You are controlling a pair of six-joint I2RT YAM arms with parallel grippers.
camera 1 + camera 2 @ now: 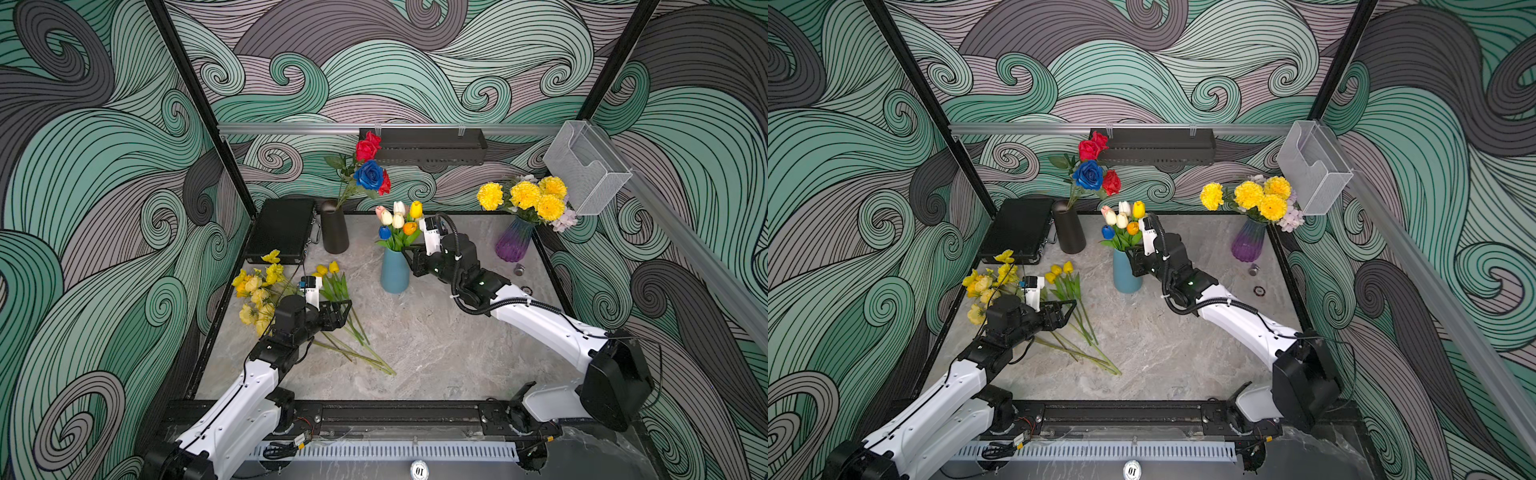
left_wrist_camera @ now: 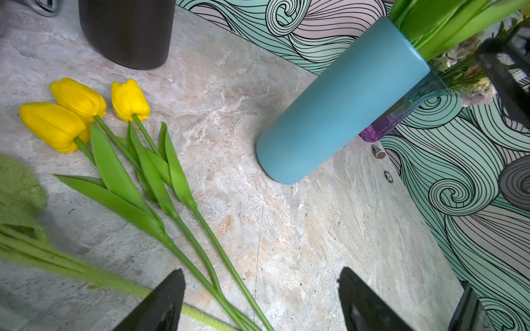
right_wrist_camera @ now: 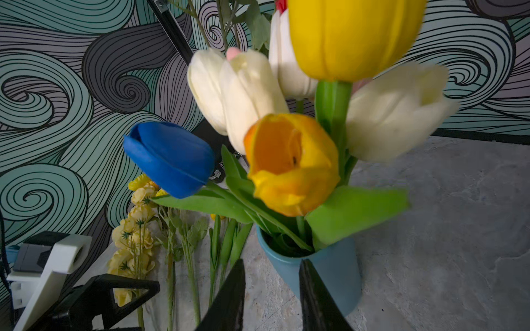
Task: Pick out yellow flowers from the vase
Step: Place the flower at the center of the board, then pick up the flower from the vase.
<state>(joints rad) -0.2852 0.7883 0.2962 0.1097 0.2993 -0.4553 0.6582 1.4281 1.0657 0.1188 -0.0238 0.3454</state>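
- The left end effector (image 2: pixel 261 270) is released: its jaws stand wide apart and empty, over the stems of three yellow tulips (image 2: pixel 80 109) lying flat on the worktop (image 1: pixel 436 340).
- The right end effector (image 3: pixel 272 262) sits at the rim of the blue vase (image 3: pixel 329 275), under the tulip heads. Its jaws are partly apart, with nothing seen between them.
- Yellow sprays (image 1: pixel 255 291) lie heaped by the worktop's left edge, just beside the three tulips.
- The purple vase (image 1: pixel 514 245), back right, holds yellow pompom carnations (image 1: pixel 525 195) among pale lilac blooms.
- The black vase (image 1: pixel 334 232), back left, holds red and blue roses (image 1: pixel 369 174).
- The blue vase holds white, pink, blue and orange tulips, plus one yellow tulip (image 1: pixel 416 209) standing tallest.
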